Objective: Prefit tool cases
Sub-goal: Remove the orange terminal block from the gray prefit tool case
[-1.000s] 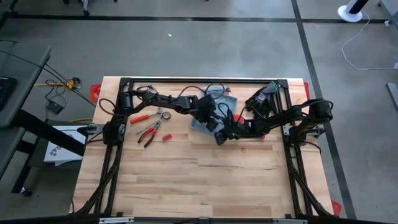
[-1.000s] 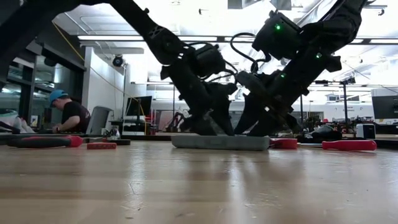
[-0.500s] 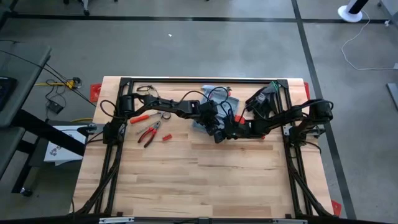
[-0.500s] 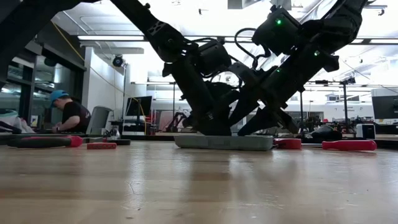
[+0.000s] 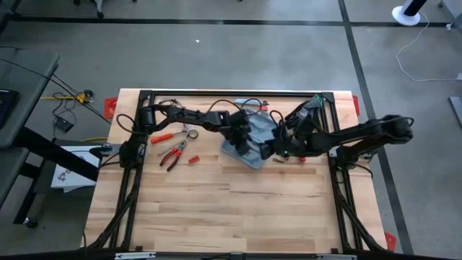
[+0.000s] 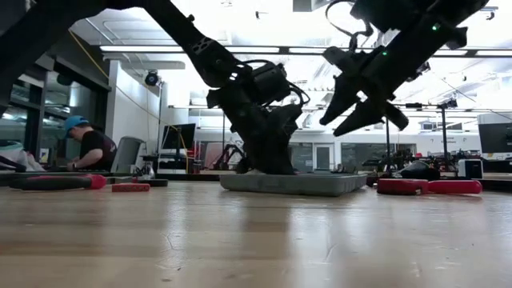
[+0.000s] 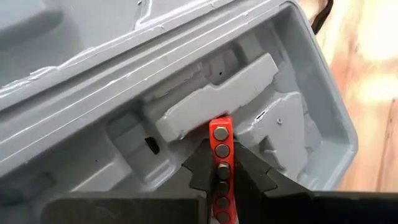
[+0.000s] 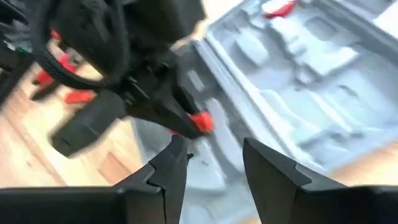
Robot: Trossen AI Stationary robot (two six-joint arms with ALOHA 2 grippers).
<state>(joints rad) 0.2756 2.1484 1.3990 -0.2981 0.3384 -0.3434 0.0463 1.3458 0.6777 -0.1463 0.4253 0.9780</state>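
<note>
The grey-blue tool case lies open on the table at mid-back, its moulded recesses facing up. My left gripper stands over the case's near half, shut on a red bit holder strip that carries several metal bits. My right gripper hangs open above the case's right side and holds nothing. In the right wrist view the left gripper with the red strip shows in front of my fingers. My left gripper pinches the red strip by its two long sides between its two fingers, which lie along it and slant down from above. The strip's free end sticks out past the fingertips, by a raised grey block in the case's tray.
Red-handled pliers, a red screwdriver and a small red piece lie left of the case. Red handles rest on the table to its right. A dark heap sits at the back right. A person is far behind the table.
My left gripper has shut on the red strip over the case. My right gripper has risen from the case's right end and drawn back toward the table's right edge, staying open.
</note>
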